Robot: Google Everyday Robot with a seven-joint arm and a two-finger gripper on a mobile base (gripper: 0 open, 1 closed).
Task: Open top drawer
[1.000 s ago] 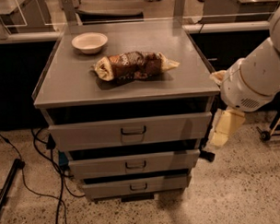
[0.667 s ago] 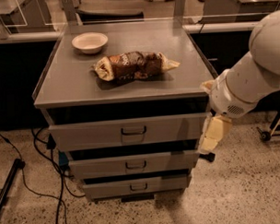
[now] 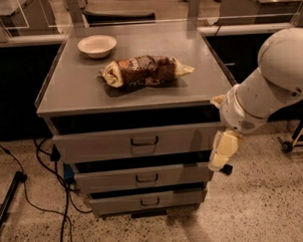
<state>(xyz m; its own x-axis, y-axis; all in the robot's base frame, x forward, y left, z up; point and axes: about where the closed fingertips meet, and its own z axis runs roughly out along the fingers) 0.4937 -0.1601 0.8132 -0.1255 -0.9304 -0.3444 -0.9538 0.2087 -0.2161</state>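
The gripper (image 3: 220, 159) has swung in beside the right-hand end of the shut top drawer (image 3: 102, 144) under the desk, seemingly well short of its handle (image 3: 144, 141); open or closed, I can't tell.

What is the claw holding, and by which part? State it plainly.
Nothing is held. The claw hangs beside the right end of the top drawer, apart from its wire handle at the centre.
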